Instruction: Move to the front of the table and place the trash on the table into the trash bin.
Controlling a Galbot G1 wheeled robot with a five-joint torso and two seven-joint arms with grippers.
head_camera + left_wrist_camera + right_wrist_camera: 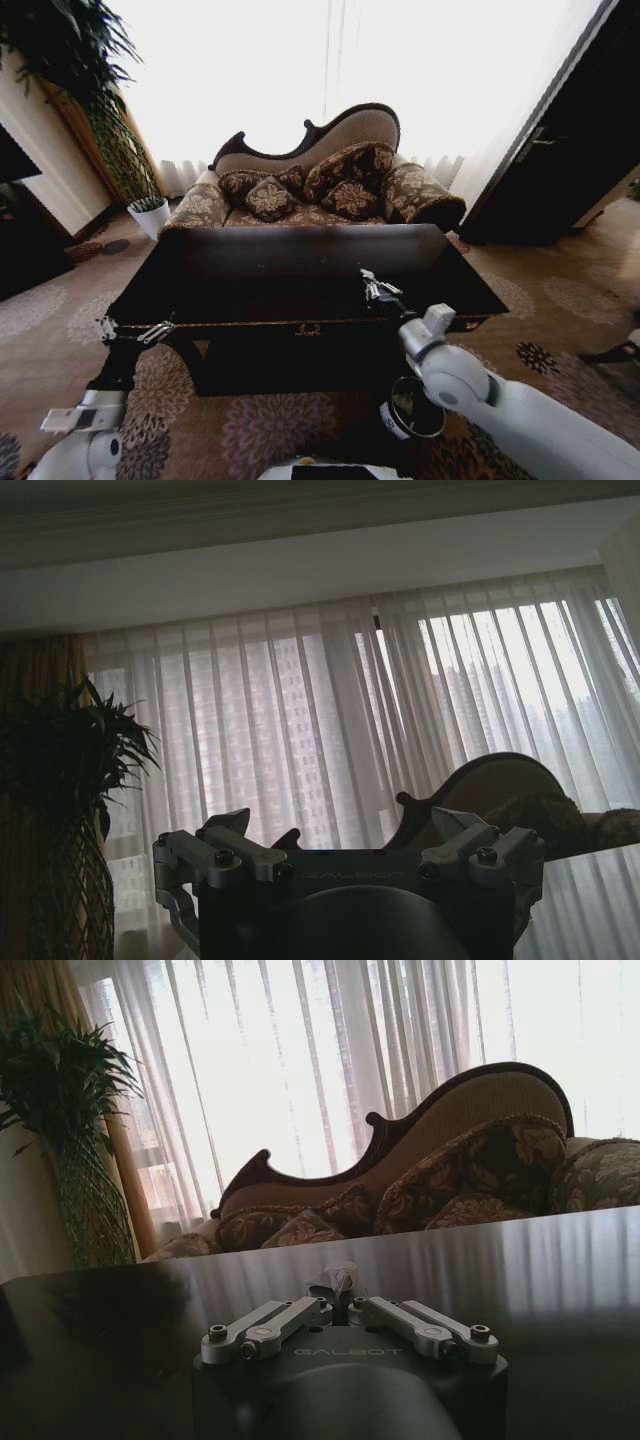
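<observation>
Right gripper (pixel 339 1303): my fingers pinch a paper wad (pixel 335 1280) over the table (pixel 250 290); head view shows it.
Left gripper (pixel 340 842): my jaws spread, empty, at the table's left edge.
Bin (pixel 412 410): on floor below my right arm.

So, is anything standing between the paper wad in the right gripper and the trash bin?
No visible obstacle. The right gripper, shut on the paper wad, hovers over the table near its front edge; the trash bin stands on the carpet just before that edge. The left gripper, open, is off at the left corner.
</observation>
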